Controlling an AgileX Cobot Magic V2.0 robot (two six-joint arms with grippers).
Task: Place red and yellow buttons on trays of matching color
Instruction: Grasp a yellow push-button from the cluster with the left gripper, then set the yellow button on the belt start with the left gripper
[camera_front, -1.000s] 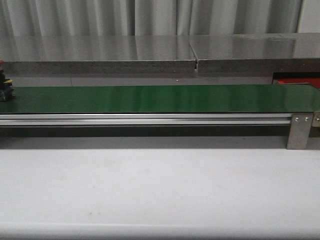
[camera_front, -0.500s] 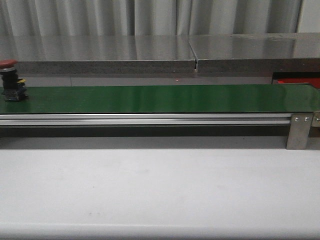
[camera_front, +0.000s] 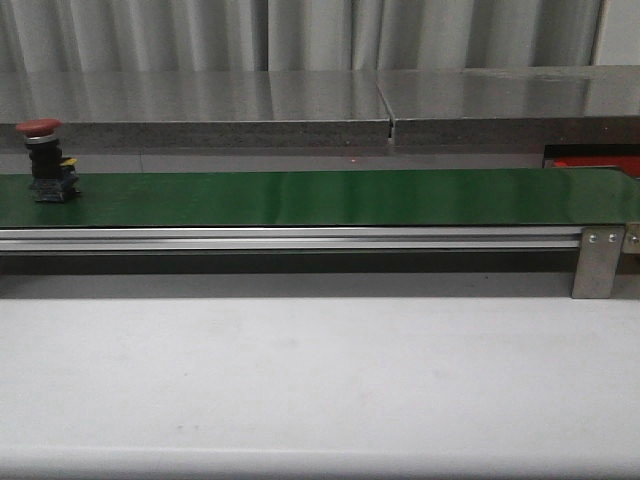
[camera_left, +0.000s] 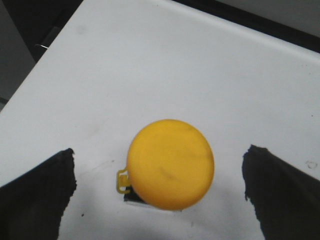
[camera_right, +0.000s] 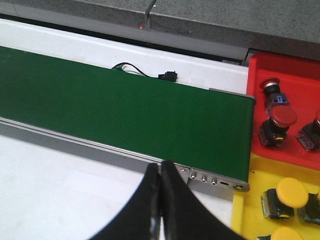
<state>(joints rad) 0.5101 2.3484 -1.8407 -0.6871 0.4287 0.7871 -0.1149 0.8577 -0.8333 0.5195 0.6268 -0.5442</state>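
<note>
Here my left tool (camera_left: 160, 200) stands apart around a yellow button (camera_left: 170, 163) on the white bench (camera_left: 200, 75), my right tool (camera_right: 161, 200) pressed together.

- Conveyor belt (camera_front: 320, 197): plain dark green.
- Push button (camera_front: 45, 160) on belt: red cap, black body.
- Button (camera_left: 170, 163): yellow cap.
- Trays: one red tray (camera_right: 287, 70), one yellow tray (camera_right: 250, 210).
- Tabletop (camera_front: 320, 380): plain white.

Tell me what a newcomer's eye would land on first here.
A round yellow-capped button sits on the white table, between the open left tool's fingers. A red mushroom-capped button stands at the green conveyor belt's far left, and red and yellow trays hold sorted buttons beyond its right end.
</note>
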